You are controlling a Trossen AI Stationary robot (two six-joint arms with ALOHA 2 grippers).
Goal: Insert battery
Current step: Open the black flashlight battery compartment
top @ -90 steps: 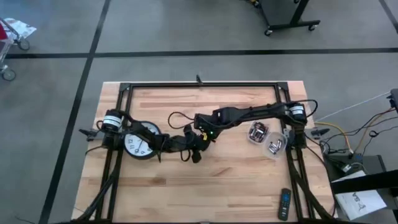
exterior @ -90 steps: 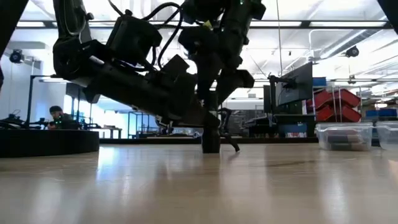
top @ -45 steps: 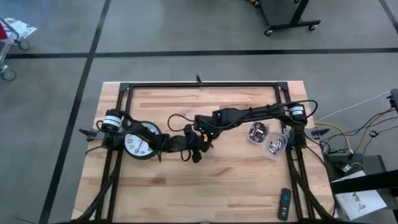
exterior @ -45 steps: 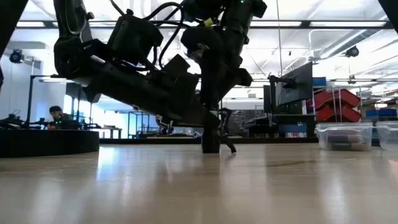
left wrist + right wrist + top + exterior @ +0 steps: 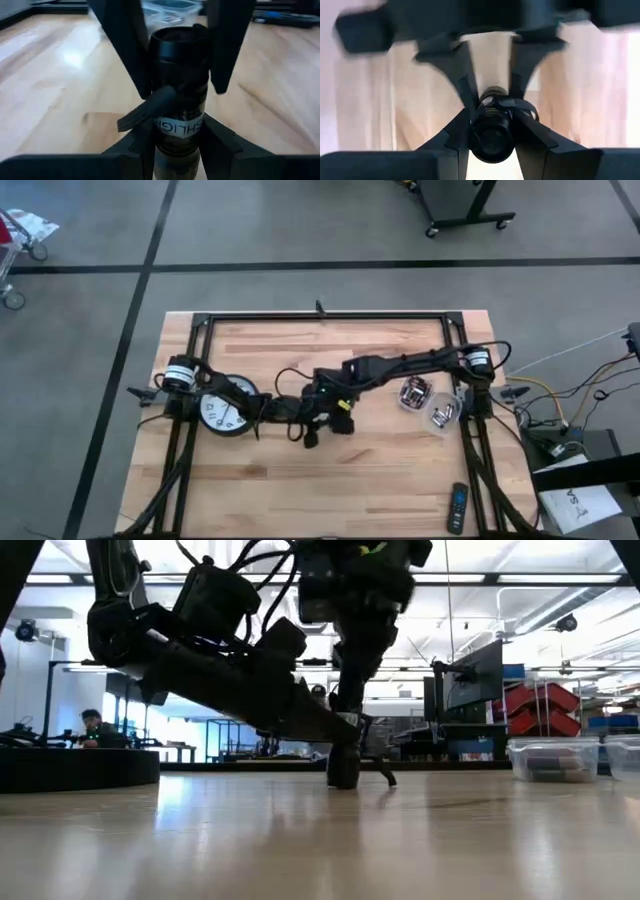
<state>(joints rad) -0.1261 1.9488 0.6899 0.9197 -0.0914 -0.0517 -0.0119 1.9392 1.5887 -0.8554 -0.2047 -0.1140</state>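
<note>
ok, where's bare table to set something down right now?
Free: the far strip under the frame bar, and the near half between the arm bases, up to the remote. Crowded: the middle band, from the clock past both grippers on the flashlight to the clear containers.

"SHLIGH" (partial, upside down) on flashlight (image 5: 179,125)

Robotics lab or workshop. A wooden table (image 5: 400,470) is standing on a grey floor (image 5: 300,230) crossed by dark lines. Ceiling lights (image 5: 520,578) are running in long strips overhead. A person (image 5: 92,727) is sitting at a far bench (image 5: 185,747). A monitor (image 5: 487,672) on a stand and red bins (image 5: 545,708) are showing behind; cables (image 5: 560,395) are trailing beside the table.
</note>
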